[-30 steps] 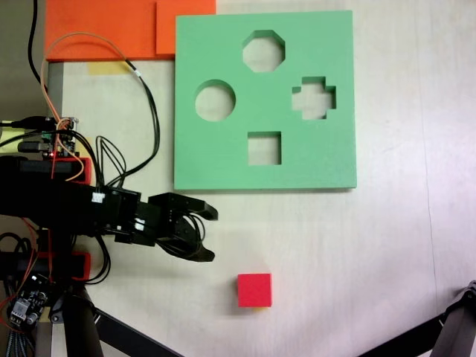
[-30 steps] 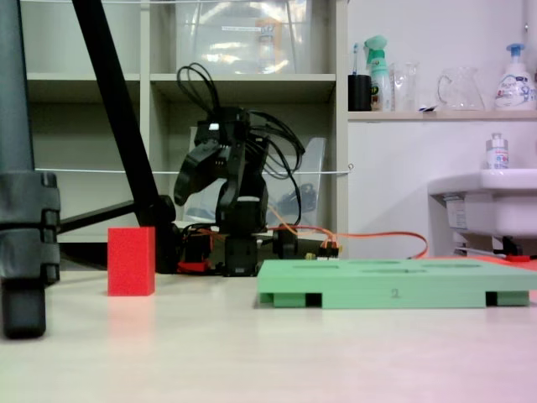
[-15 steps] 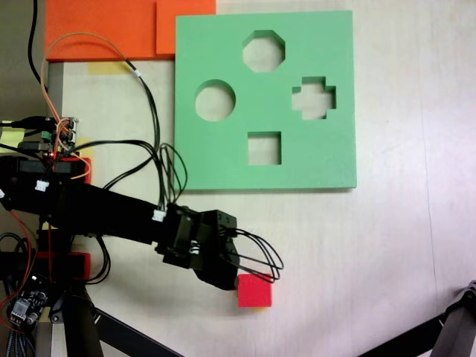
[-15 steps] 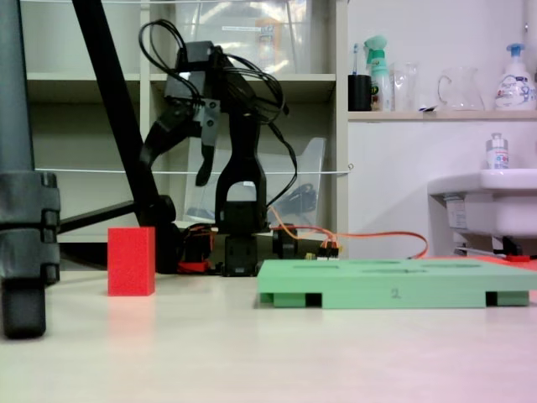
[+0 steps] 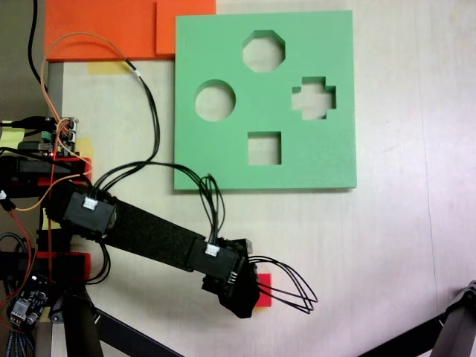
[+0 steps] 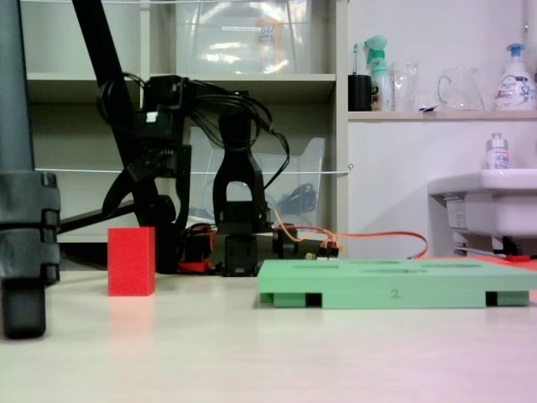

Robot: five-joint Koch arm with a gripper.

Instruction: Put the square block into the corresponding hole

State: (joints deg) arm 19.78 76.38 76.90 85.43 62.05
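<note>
Hovering above the block (image 5: pixel 265 291), the claw (image 5: pixel 242 303) points down at the table; in the top-down fixed view the wrist covers the block's left part, leaving a red strip showing just right of the claw. In the low side-on fixed view the claw (image 6: pixel 134 197) hangs directly over the block (image 6: pixel 132 261), tips apart from its top face.

Claw state: part open. The wrist hides the jaws from above, and from the side they show apart against the dark tripod leg behind. Nothing appears gripped; the block stands on the table.

Governing relation: the block lies straight below the claw, slightly right in the top-down view. Its faces run parallel to the board (image 5: pixel 339 89) edges, while the arm comes in diagonally, so the jaws probably need squaring.

The hole (image 5: pixel 264 149) lies well away from the claw, up the picture, empty.
</note>
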